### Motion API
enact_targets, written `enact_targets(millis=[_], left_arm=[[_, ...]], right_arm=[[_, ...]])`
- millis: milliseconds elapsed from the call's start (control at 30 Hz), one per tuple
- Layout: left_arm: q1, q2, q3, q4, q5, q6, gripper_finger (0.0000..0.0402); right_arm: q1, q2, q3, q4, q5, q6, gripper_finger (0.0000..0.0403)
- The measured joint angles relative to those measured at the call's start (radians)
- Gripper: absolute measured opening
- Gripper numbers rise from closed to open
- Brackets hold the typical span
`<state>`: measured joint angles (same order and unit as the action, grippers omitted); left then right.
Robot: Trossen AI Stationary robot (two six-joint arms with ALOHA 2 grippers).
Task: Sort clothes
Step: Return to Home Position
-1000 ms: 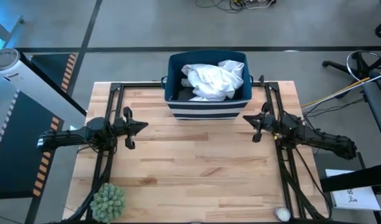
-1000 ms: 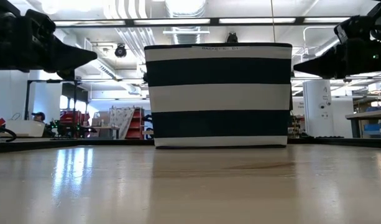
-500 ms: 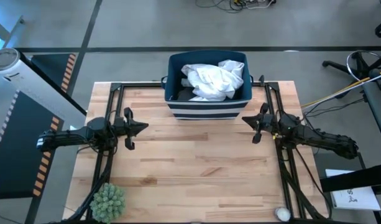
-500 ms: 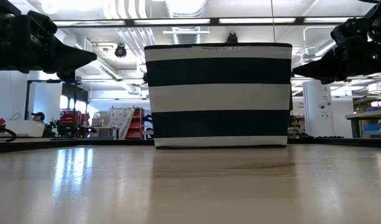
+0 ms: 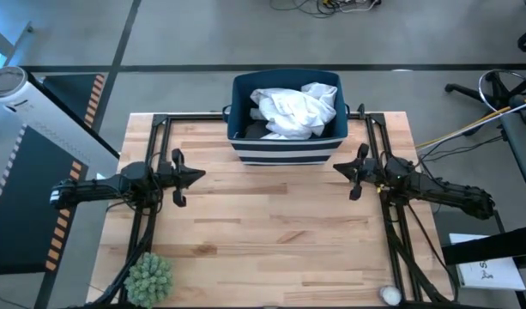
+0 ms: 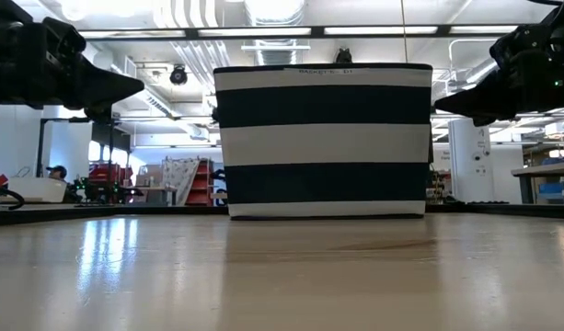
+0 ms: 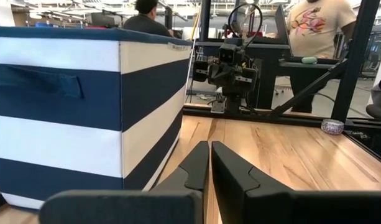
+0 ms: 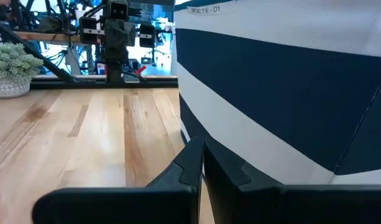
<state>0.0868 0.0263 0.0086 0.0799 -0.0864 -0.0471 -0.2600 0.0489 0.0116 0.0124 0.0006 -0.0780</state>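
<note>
While the left gripper [image 5: 200,174] and right gripper [image 5: 336,168] are hovering near the table's [image 5: 271,232] side edges, fingers pressed together and empty, the clothes [image 5: 293,110] are lying heaped in the striped bin [image 5: 284,148] at the far edge, looking soft and light, likely best pinched at a raised fold.

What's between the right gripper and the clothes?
The striped bin's wall. In the high view the white clothes lie inside the bin; the right gripper hangs outside, off its front right corner. The left gripper hangs off the other side.
</note>
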Motion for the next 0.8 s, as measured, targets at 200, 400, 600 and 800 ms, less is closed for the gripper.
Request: enact_targets(millis=[200,400,600,800], left_arm=[[0.0,0.02,0.0,0.0,0.0,0.0,0.0012],[0.0,0.05,0.0,0.0,0.0,0.0,0.0009],[0.0,0.074,0.0,0.001,0.0,-0.036,0.0002],[0.0,0.084,0.0,0.002,0.0,-0.066,0.0011]], right_arm=[[0.0,0.0,0.0,0.0,0.0,-0.008,0.0],[0.0,0.0,0.0,0.0,0.0,-0.008,0.0],[0.0,0.0,0.0,0.0,0.0,-0.008,0.0],[0.0,0.0,0.0,0.0,0.0,-0.008,0.0]])
